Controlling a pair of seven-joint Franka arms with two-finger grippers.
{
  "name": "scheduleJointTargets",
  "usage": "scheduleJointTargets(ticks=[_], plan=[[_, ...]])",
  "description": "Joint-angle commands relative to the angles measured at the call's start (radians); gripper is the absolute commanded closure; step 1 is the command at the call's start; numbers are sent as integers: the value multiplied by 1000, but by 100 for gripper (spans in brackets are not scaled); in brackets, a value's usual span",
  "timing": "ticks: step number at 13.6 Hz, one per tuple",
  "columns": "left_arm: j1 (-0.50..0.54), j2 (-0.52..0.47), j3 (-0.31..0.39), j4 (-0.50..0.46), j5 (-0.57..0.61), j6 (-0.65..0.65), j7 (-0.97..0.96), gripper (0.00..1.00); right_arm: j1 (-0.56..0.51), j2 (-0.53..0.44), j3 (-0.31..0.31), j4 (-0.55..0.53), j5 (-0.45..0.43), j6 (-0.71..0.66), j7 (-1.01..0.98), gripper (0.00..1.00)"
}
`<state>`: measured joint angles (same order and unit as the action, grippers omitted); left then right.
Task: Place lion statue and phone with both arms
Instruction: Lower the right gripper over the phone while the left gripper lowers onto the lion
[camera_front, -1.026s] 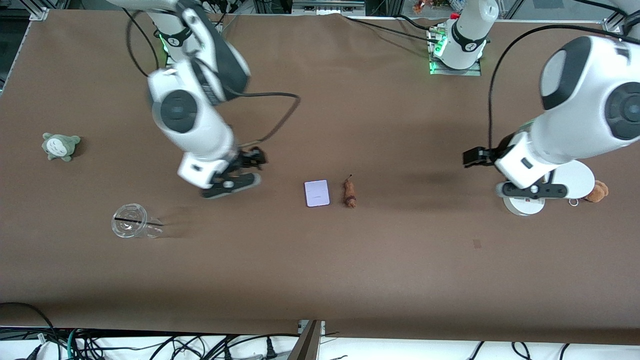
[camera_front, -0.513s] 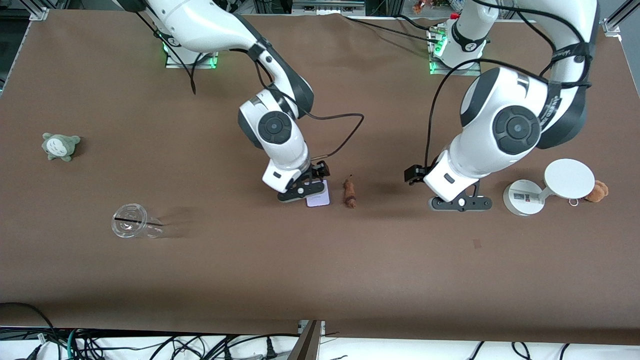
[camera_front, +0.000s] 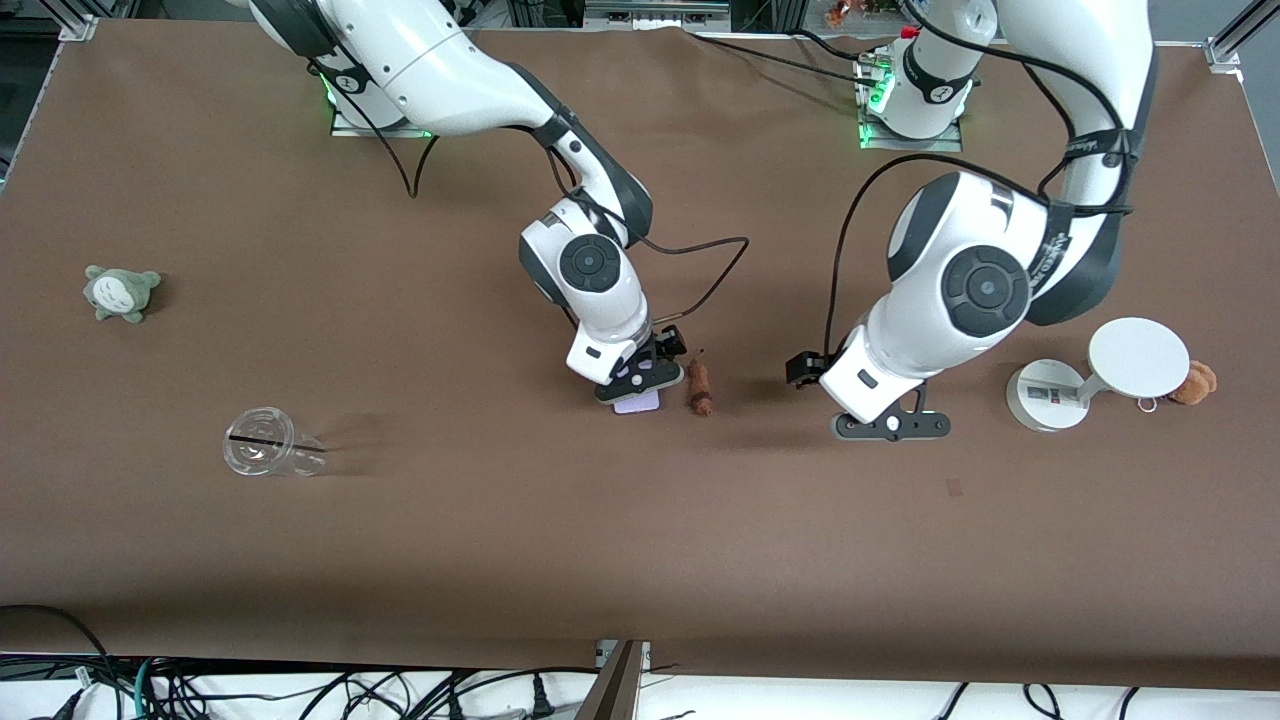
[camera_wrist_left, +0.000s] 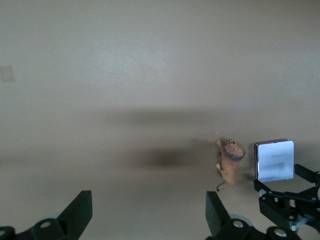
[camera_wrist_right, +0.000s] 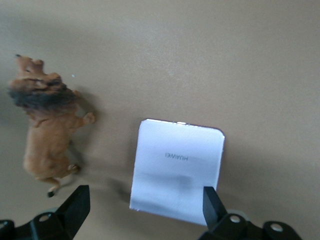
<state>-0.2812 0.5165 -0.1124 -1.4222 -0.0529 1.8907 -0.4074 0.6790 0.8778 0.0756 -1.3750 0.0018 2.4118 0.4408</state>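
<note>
The phone (camera_front: 640, 404), a pale lavender-white rectangle, lies flat at the table's middle. The lion statue (camera_front: 699, 388), small and orange-brown with a dark mane, lies right beside it toward the left arm's end. My right gripper (camera_front: 640, 384) hangs open just over the phone and covers most of it. In the right wrist view the phone (camera_wrist_right: 177, 170) reaches in between the open fingers (camera_wrist_right: 75, 205), with the lion (camera_wrist_right: 47, 135) off to the side. My left gripper (camera_front: 893, 425) is open and empty over bare table between the lion and the white stand. The left wrist view shows the lion (camera_wrist_left: 230, 165) and phone (camera_wrist_left: 274, 160) ahead.
A white round-based stand (camera_front: 1045, 395) with a disc top and a fuzzy orange-brown plush (camera_front: 1195, 383) sit toward the left arm's end. A clear plastic cup (camera_front: 265, 455) lies on its side and a grey-green plush (camera_front: 122, 292) sits toward the right arm's end.
Both arms have swung in toward the table's middle. My right gripper moved from near the cup to over the phone. My left gripper moved from the stand toward the lion.
</note>
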Motion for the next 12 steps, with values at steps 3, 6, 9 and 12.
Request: scheduleJointTargets(ticks=[3, 6, 9, 12], plan=[[-15, 2, 7, -24, -18, 48, -11, 0, -15, -13, -14, 34, -20, -37, -2, 0], [-19, 11, 7, -24, -18, 63, -27, 0, -78, -74, -13, 28, -14, -112, -48, 0], [-61, 31, 8, -37, -16, 125, -112, 0, -91, -127, -46, 22, -8, -190, -91, 0], [-102, 36, 8, -110, -7, 250, -184, 0, -142, -169, -63, 10, -6, -261, -108, 0]])
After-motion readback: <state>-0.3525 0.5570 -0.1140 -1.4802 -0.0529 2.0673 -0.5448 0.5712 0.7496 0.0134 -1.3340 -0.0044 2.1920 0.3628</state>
